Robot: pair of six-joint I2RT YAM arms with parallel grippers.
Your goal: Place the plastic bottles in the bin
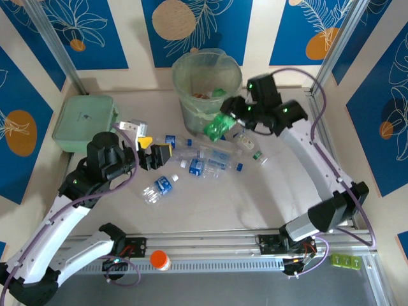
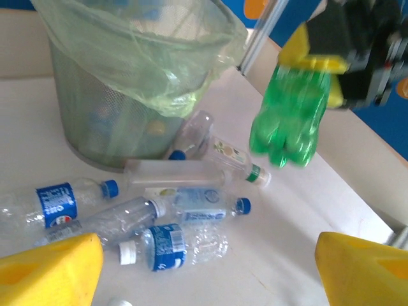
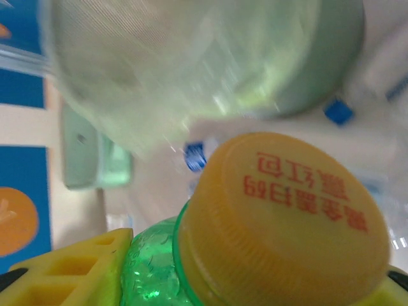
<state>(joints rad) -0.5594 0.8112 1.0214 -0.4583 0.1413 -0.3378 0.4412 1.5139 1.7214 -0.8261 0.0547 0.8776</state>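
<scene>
We see the right gripper [image 1: 234, 113] closed narrowly on a green bottle [image 1: 218, 126] just below its yellow cap [image 3: 280, 217], holding it in the air just beside the bin [image 1: 191, 111]. The left gripper [image 1: 154, 150] stands wide and empty above the table [image 1: 210, 204]. The other bottles [image 1: 204, 159] lie on the table at the bin's foot. Inside the bin we make out a few items, too indistinct to name. The mint box [image 1: 84, 121] is lidded.

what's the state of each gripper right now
Left gripper: open, jaws wide, holding nothing.
Right gripper: shut on the green bottle.
</scene>
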